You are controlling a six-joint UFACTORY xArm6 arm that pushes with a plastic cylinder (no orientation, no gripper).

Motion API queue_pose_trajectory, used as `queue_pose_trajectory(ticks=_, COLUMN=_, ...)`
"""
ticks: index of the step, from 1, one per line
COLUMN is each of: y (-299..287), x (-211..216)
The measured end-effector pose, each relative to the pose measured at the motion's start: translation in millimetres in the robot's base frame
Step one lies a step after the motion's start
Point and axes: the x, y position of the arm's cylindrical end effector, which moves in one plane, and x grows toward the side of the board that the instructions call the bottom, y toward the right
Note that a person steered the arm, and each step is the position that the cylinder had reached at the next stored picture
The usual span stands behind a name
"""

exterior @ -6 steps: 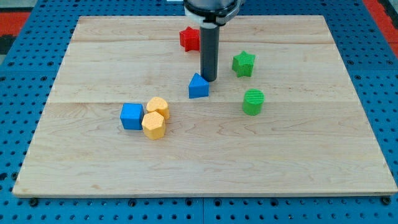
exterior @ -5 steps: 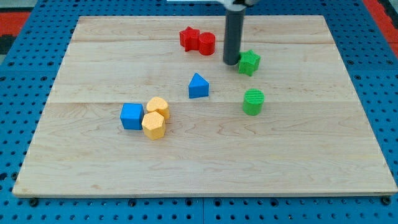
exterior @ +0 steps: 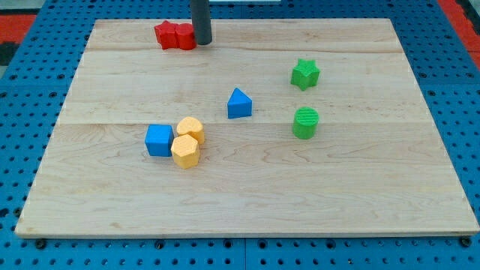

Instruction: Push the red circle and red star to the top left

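Board point(exterior: 247, 187) is light wood on a blue pegboard base point(exterior: 30, 90). My tip point(exterior: 201, 43) sits at the far edge, left of centre, touching the right side of the red circle point(exterior: 185, 36). No jaws on this rig, just the bare rod, so nothing is gripped; it only presses against the circle. Red star point(exterior: 166, 34) is just left of the circle and the two touch, forming a tight red pair close to the far-left part of the board.

Other blocks are all nearer and well apart from that pair. Blue triangle point(exterior: 239, 103) is around mid-board. Green star point(exterior: 304, 74) is to the right, with the green cylinder point(exterior: 305, 123) nearer, just below it in the view. Blue cube point(exterior: 159, 140) sits left of centre, touching a cluster of two yellow blocks point(exterior: 187, 141), a heart and a hexagon as far as I can tell.

Board surface between the red pair and the far-left corner is bare wood. No readable writing or labels visible anywhere.
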Motion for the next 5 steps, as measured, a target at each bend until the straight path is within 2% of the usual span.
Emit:
queue_pose_trajectory(ticks=1, y=-13.0, x=-16.8)
queue_pose_trajectory(ticks=3, y=-107.9, x=8.3)
queue_pose_trajectory(ticks=4, y=-90.2, x=37.6)
queue_pose_trajectory(ticks=5, y=29.6, x=52.6)
